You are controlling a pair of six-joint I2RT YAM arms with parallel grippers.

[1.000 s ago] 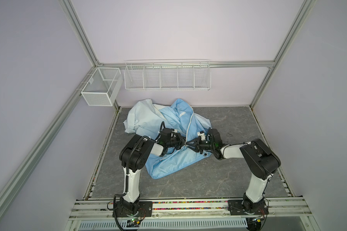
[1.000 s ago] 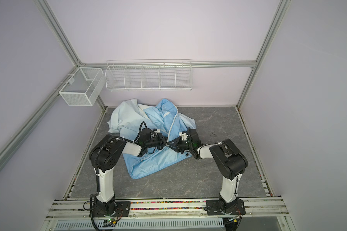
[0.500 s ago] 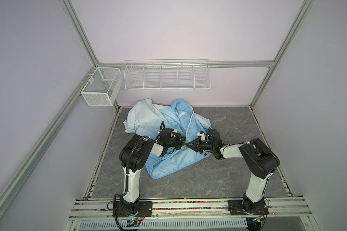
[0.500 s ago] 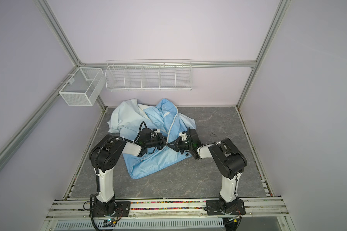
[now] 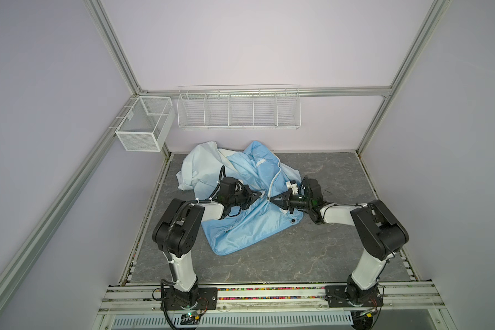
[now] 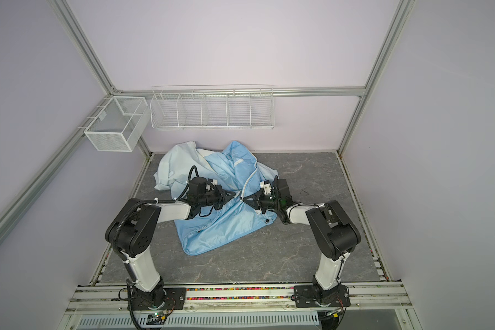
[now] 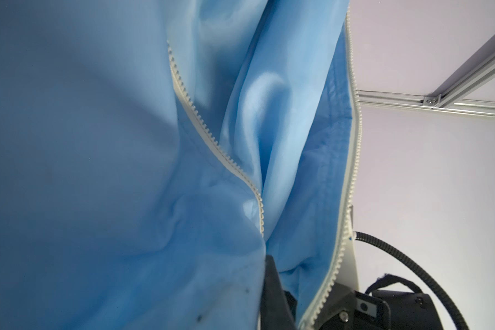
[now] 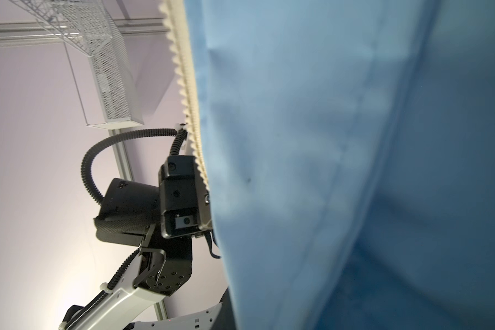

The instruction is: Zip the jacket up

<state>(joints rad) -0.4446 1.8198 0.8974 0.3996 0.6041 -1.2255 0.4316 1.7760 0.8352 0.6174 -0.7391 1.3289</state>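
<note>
The light-blue jacket (image 5: pixel 240 228) lies crumpled on the grey table (image 5: pixel 340 251) in both top views, its paler half bunched toward the back left. Its white zipper (image 5: pixel 275 178) runs down to where both grippers meet. My left gripper (image 5: pixel 258 196) is shut on jacket fabric beside the zipper. My right gripper (image 5: pixel 272 199) faces it, shut on the opposite zipper edge. The left wrist view shows two separate rows of zipper teeth (image 7: pixel 200 125) and one dark finger (image 7: pixel 272 285) against the cloth. In the right wrist view the jacket (image 8: pixel 326 143) hides my own jaws.
A white wire rack (image 5: pixel 238 107) hangs on the back wall. A mesh basket (image 5: pixel 143 123) is fixed at the back left corner. Aluminium frame posts border the table, and the arm bases stand on a rail (image 5: pixel 269 294) at the front.
The right gripper's jaws have closed on the jacket's zipper edge and shifted slightly up and away from the left gripper. The left arm has risen a little and moved to the left.
</note>
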